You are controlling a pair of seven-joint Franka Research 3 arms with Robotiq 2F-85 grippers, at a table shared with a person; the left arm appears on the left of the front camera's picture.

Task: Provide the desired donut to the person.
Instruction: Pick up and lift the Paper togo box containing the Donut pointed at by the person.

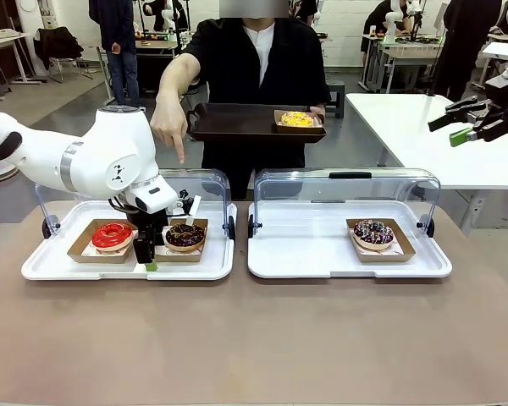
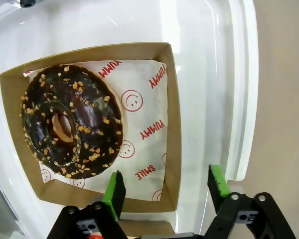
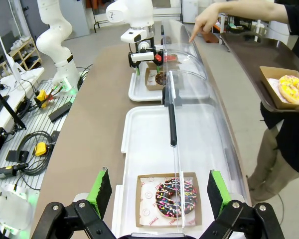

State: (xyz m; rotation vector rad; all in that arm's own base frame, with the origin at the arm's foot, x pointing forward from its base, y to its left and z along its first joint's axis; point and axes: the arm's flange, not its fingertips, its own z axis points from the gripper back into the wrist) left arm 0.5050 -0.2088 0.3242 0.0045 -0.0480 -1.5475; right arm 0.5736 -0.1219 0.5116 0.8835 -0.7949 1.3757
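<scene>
Left tool (image 2: 164,186) hangs spread astride one wall of the cardboard box (image 2: 175,114) that holds the nut-flecked chocolate donut (image 2: 70,122) (pads clear of that wall), in the left white tray (image 1: 42,266) on the desk (image 1: 254,338). A red donut (image 1: 112,235) sits beside it. Right tool (image 1: 444,128), spread too, hovers off to the right. Beyond, the person's hand (image 1: 168,125) points down; their dark tray (image 1: 237,123) carries a yellow donut (image 1: 297,119).
</scene>
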